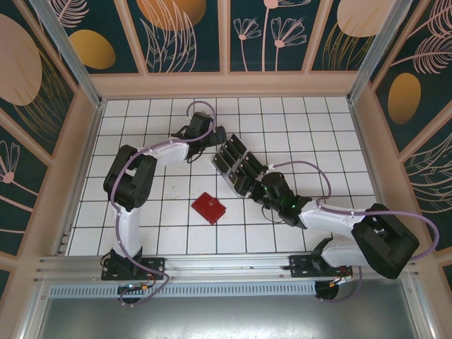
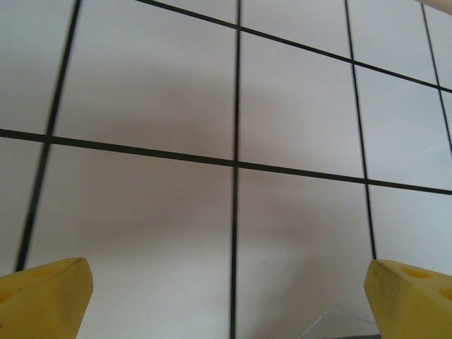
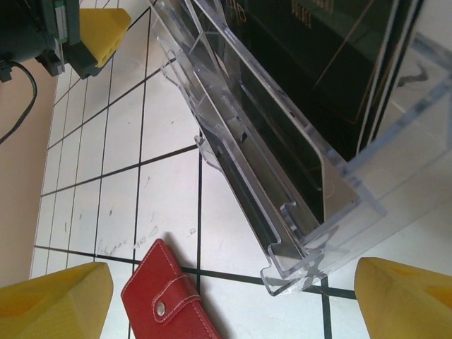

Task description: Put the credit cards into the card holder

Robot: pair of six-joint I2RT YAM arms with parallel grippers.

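The red card holder (image 1: 209, 207) lies shut on the white tiles, its snap strap showing in the right wrist view (image 3: 169, 304). Several black credit cards (image 1: 235, 164) stand in a clear slotted rack (image 1: 246, 178); up close the cards (image 3: 318, 63) fill the rack's upper slots. My right gripper (image 1: 256, 185) is open at the rack's near end, its yellow fingertips (image 3: 60, 296) wide apart, with the rack's corner (image 3: 296, 261) and the wallet between and ahead of them. My left gripper (image 1: 216, 136) hangs open at the rack's far end, over bare tile (image 2: 229, 300).
The work area is a gridded white floor (image 1: 155, 141) fenced by wooden walls (image 1: 226, 83) and metal posts. A clear corner of the rack (image 2: 339, 326) pokes into the left wrist view's bottom edge. The left gripper's yellow finger (image 3: 99, 32) shows beyond the rack in the right wrist view.
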